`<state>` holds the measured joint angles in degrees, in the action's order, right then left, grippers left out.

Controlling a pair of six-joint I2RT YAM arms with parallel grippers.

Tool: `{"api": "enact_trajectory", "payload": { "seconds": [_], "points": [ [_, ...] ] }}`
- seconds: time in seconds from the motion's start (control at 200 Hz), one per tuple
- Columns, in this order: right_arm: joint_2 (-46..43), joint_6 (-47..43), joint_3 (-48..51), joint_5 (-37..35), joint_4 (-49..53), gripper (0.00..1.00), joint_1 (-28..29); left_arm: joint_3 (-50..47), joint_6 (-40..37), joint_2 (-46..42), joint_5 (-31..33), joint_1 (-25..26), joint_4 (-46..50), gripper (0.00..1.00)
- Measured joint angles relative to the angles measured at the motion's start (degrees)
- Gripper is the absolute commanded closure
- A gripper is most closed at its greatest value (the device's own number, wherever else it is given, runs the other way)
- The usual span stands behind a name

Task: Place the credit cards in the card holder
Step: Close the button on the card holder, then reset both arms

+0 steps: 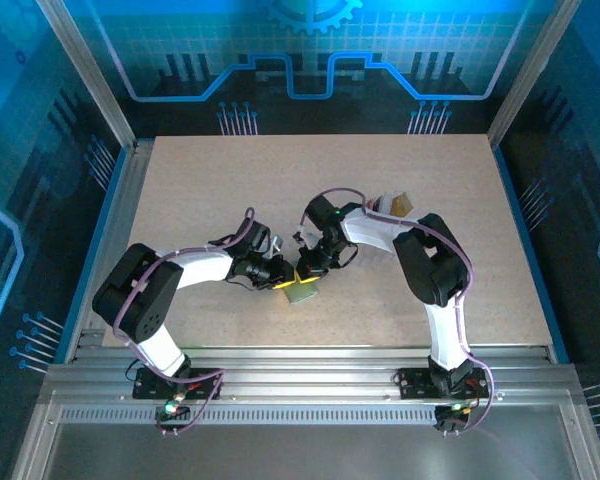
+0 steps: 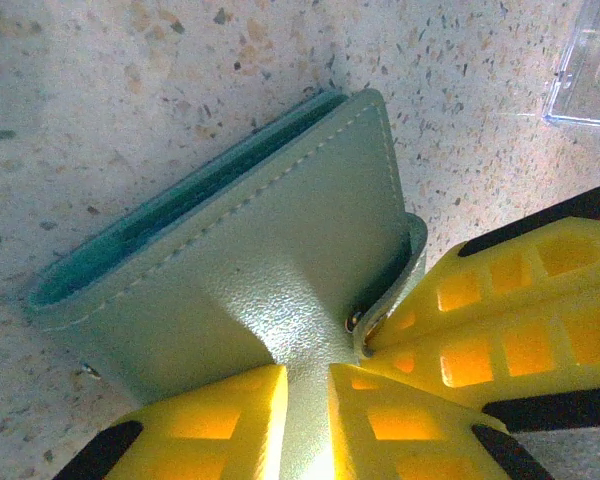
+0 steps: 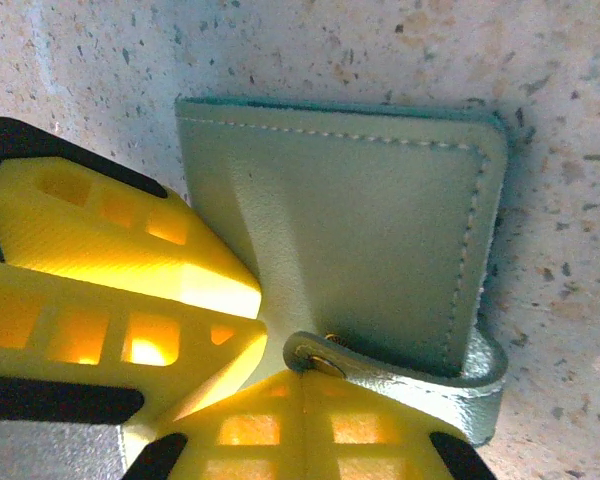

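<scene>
While the left pincer (image 2: pixel 305 420) is pinching the card holder (image 2: pixel 250 250) and the right pincer (image 3: pixel 310 420) is clamping its snap strap (image 3: pixel 420 385), uneven pulling is likely risking a slipped grip.

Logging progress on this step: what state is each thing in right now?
card holder: folded closed, pinched by both grippers.
strap: wrapped round the holder's edge; fastened or not, cannot tell.
left gripper: shut on the card holder's cover.
right gripper: shut on the strap's snap end.
credit cards: outside the holder, apart from it.
</scene>
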<state>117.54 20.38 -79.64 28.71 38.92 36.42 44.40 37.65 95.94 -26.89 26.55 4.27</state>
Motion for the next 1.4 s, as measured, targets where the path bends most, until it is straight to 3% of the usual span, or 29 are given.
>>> {"api": "enact_trajectory", "payload": {
  "seconds": [0.3,0.63,0.71,0.795,0.83,0.87,0.931,0.971,1.211,1.401],
  "points": [
    [2.6,0.7,-4.9,-2.1,5.4,1.00,1.0,-0.5,1.6,-1.3,-0.9,-1.3,-0.4,0.79],
    [4.2,2.9,-8.2,-4.9,8.9,1.00,2.3,-2.9,3.0,-14.1,-1.5,-5.4,-3.4,0.72],
    [3.7,3.8,-8.2,-5.8,8.7,0.84,2.6,-3.4,2.7,-16.1,-1.4,-6.3,-2.6,0.64],
    [2.9,4.6,-8.1,-6.4,7.9,0.58,3.2,-3.5,2.3,-18.8,0.4,-7.3,-0.7,0.45],
    [2.2,4.8,-8.1,-6.4,7.3,0.51,3.5,-3.5,1.9,-20.3,1.8,-7.7,0.3,0.26],
    [1.4,4.7,-8.4,-7.5,6.5,0.33,4.1,-3.5,1.2,-22.0,3.2,-8.0,1.5,0.02],
    [0.6,5.0,-10.0,-8.9,6.0,0.17,4.3,-3.2,0.8,-24.7,5.3,-8.4,3.7,0.01],
    [0.2,4.7,-11.6,-9.4,5.7,0.01,4.3,-2.7,0.5,-26.1,6.8,-8.8,5.5,0.01],
    [-9.6,3.7,-16.6,-13.8,3.2,0.00,2.2,1.6,-2.1,-34.4,19.0,-11.8,12.0,0.01],
    [-32.7,2.9,-3.6,-28.2,-4.0,0.00,-4.3,0.8,-6.1,-35.9,33.2,-12.2,13.1,0.01]
  ]
}}
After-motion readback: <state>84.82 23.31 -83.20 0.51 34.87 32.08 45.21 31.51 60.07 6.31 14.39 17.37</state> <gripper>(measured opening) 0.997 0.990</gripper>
